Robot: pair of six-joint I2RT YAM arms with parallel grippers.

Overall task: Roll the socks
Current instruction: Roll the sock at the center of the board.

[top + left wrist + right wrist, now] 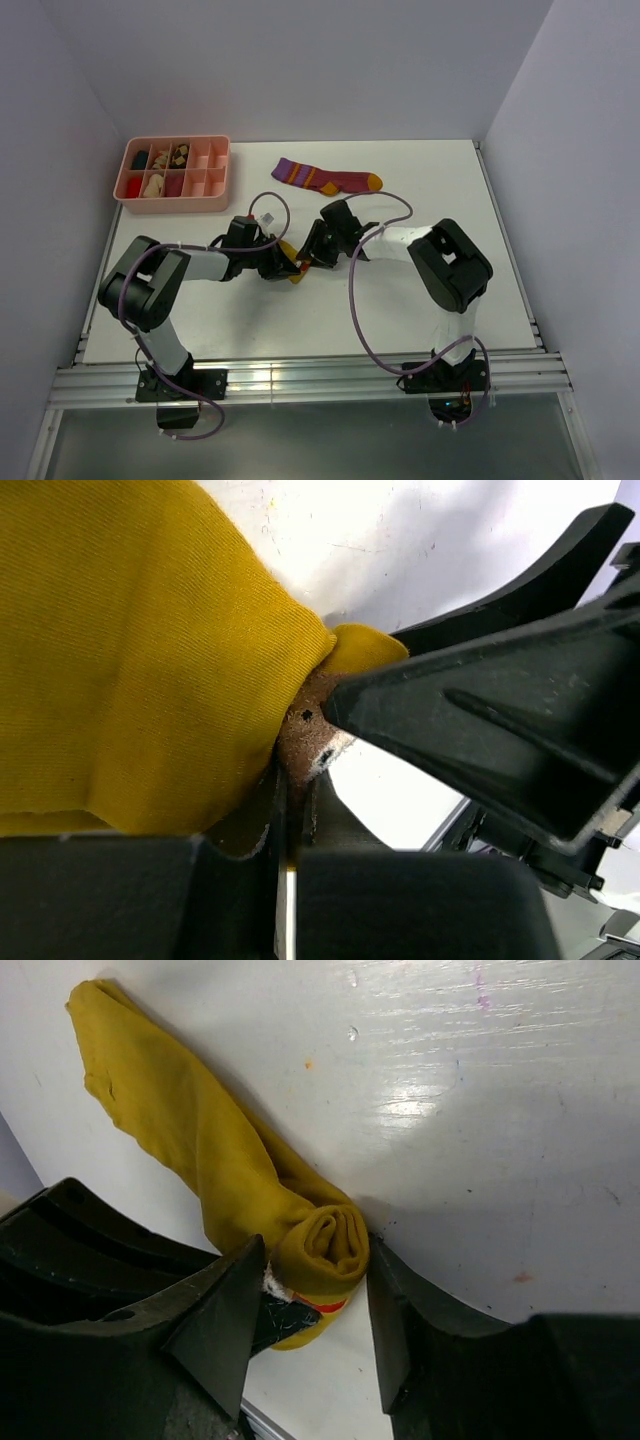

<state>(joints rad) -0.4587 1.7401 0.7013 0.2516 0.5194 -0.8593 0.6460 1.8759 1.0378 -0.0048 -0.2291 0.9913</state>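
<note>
The mustard-yellow sock (215, 1155) lies on the white table, its near end wound into a roll (322, 1243). My right gripper (315, 1260) straddles that roll, with a finger pressed against each side. My left gripper (295, 780) is shut on the sock's edge where a small brown and white picture (305, 735) shows. In the top view both grippers, the left (278, 266) and the right (312, 255), meet at the sock (294, 274) in mid-table. One maroon sock (325, 178) with a purple cuff and an orange toe lies flat at the back. The brown-and-tan sock is not clearly in view.
A pink divided tray (215, 178) stands at the back left and holds several small bundles. The right gripper's black finger (480, 730) crosses the left wrist view close to the left jaws. Walls close in the table on the left, back and right.
</note>
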